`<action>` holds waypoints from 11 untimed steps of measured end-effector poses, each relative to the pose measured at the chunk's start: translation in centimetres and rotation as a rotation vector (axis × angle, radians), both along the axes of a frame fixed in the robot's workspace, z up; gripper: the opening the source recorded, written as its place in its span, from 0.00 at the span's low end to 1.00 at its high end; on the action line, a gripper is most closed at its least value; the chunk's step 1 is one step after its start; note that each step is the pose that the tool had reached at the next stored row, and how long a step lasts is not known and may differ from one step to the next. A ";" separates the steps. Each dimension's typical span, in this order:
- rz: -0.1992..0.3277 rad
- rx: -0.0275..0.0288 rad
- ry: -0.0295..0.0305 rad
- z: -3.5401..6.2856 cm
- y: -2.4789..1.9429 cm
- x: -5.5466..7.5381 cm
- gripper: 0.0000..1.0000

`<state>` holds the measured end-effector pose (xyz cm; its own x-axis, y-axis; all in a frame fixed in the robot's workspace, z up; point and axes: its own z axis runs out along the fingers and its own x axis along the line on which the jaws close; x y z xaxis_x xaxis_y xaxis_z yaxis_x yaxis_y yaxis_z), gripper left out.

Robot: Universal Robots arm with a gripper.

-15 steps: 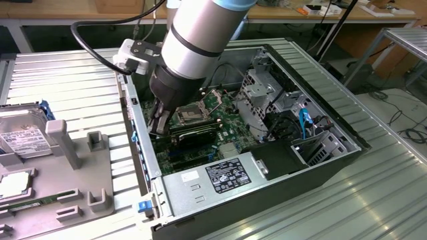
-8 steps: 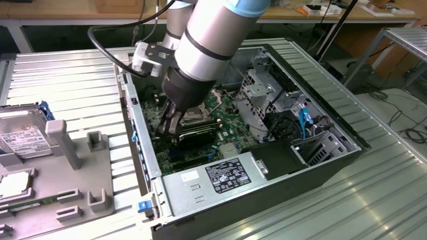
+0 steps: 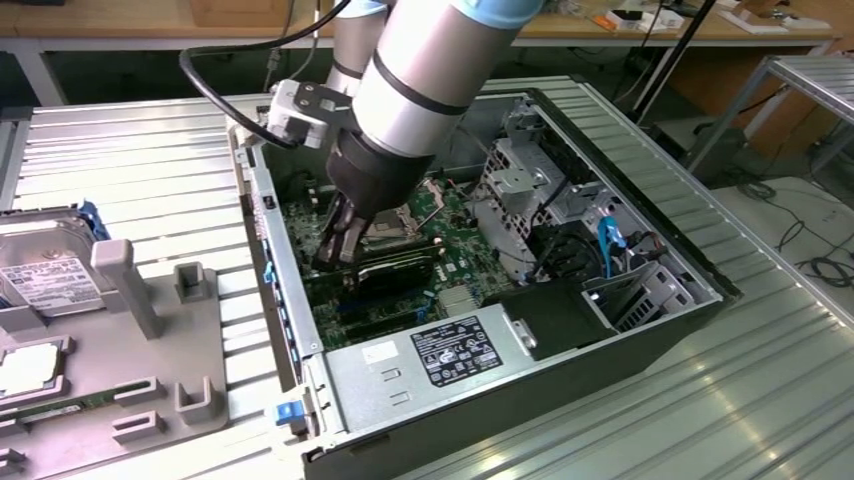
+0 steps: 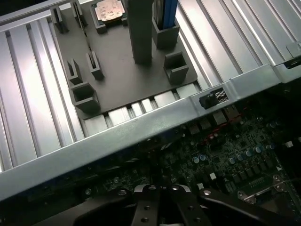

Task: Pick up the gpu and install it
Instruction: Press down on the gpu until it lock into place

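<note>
The big black metal computer case (image 3: 627, 350) lies open on its side. The dark gripper (image 3: 336, 245) reaches inside with its fingers squeezed together. The thin, flat green-and-black gpu card (image 3: 400, 266) seems to stand just below; whether it is pinched is unclear. It looks light, stiff and easy to break, so hold its top edge.

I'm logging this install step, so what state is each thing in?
gripper: shut, down inside the case over the motherboard.
gpu: lying low on the motherboard, beside the fingers; whether seated, unclear.
computer case: side open.
hard drive: resting in the grey holder tray.
</note>
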<state>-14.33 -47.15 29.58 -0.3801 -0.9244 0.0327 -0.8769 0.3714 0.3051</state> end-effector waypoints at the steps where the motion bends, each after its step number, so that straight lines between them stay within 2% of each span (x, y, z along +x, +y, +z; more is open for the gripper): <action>1: 0.000 -0.0002 0.0001 0.03 0.00 -0.2 0.11; 3: -0.001 0.0004 0.0001 -0.02 0.00 0.2 0.11; 5: -0.001 0.0009 -0.0040 -0.15 0.00 1.5 0.11; 6: -0.001 0.0006 -0.0143 -0.15 0.00 1.8 0.11; 8: -0.001 0.0010 -0.0425 -0.17 0.00 1.9 0.11; 10: -0.001 0.0009 -0.0897 -0.18 0.00 1.9 0.11; 11: -0.001 0.0008 -0.1160 -0.18 0.00 1.9 0.11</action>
<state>-12.42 -47.15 29.40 -0.3818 -0.9242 -0.0123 -0.9062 0.3717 0.2018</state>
